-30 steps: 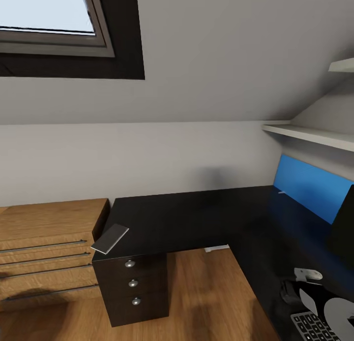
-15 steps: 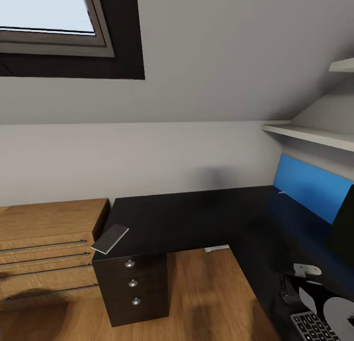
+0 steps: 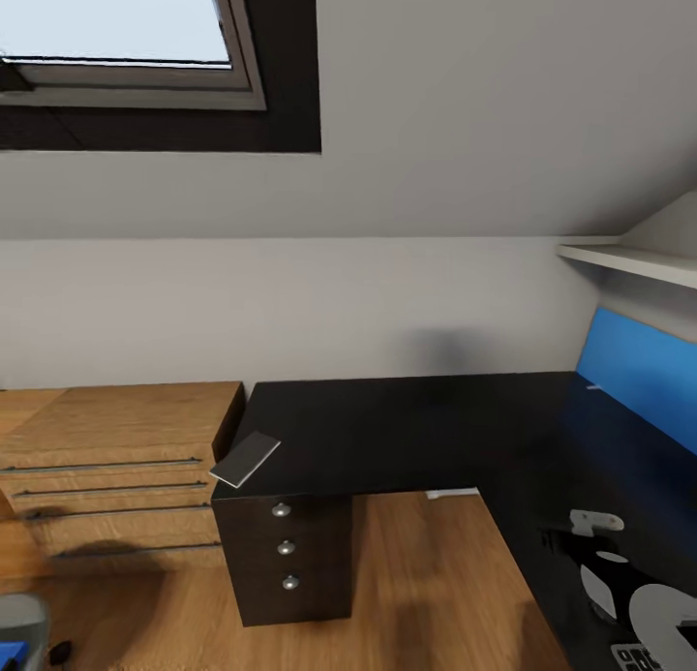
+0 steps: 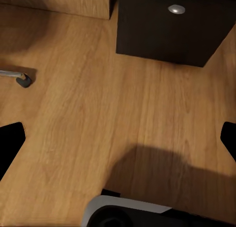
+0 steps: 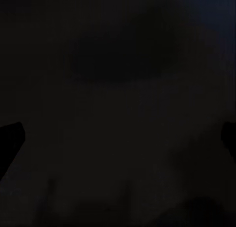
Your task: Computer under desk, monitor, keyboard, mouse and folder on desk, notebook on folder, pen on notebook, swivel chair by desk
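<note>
- Camera panned left since earlier frame; desk (image 3: 407, 429) sits further right.
- Left wrist: wood floor (image 4: 98, 119), left gripper (image 4: 118, 141) open.
- Right wrist: dark; right gripper (image 5: 118, 138) spread open.
- Grey notebook (image 3: 246, 458) overhangs desk corner.

I see the desk (image 3: 416, 429), its black top bending in an L toward the blue back panel (image 3: 644, 366). The grey notebook (image 3: 246, 458) lies on the desk's corner above the three-drawer pedestal (image 3: 286, 555), overhanging the edge. A light wooden drawer cabinet (image 3: 121, 468) stands just beside the pedestal. A white shelf (image 3: 629, 259) hangs above the panel. The keyboard (image 3: 644, 656) barely peeks in on the desk.
</note>
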Robot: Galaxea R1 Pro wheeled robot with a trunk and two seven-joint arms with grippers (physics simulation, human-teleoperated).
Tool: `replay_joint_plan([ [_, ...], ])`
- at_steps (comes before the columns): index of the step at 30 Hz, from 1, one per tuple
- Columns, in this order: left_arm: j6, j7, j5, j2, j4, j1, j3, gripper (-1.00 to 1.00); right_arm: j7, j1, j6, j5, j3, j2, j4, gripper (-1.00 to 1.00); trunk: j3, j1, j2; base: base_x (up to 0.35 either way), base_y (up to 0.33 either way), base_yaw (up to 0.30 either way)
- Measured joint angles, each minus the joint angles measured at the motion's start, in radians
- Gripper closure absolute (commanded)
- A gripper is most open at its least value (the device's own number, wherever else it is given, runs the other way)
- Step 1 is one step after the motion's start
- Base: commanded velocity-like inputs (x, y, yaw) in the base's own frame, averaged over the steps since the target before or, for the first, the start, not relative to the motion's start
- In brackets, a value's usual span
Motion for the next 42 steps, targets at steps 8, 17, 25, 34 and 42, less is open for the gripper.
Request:
replay_joint_plan([
  [8, 0.001, -0.001, 0.000, 0.000, 0.000, 0.000, 0.000, -1.00, 0.001, 0.000, -0.003, 0.002, 0.000, 0.015, 0.001, -1.00, -0.006, 0.000, 0.000, 0.000, 0.000, 0.238],
  [17, 0.001, 0.000, 0.000, 0.000, 0.000, 0.000, 0.000, -1.00, 0.000, 0.001, -0.055, 0.005, 0.000, 0.047, 0.010, -1.00, -0.012, 0.000, 0.000, 0.000, 0.000, 0.239],
  [25, 0.001, 0.000, 0.000, 0.000, 0.000, 0.000, -0.001, -1.00, -0.012, 0.024, -0.081, 0.008, 0.002, 0.084, 0.013, -1.00, -0.018, 0.000, 0.000, 0.000, 0.000, 0.239],
  [34, 0.002, 0.001, 0.001, 0.000, 0.000, 0.000, -0.001, -1.00, -0.024, 0.055, -0.160, 0.010, 0.003, 0.135, 0.013, -1.00, -0.025, 0.000, 0.000, 0.000, 0.000, 0.239],
  [42, 0.008, 0.001, 0.001, 0.000, 0.000, 0.000, -0.001, -1.00, -0.029, 0.072, -0.225, 0.008, 0.003, 0.164, 0.014, -1.00, -0.032, 0.000, 0.000, 0.000, 0.000, 0.239],
])
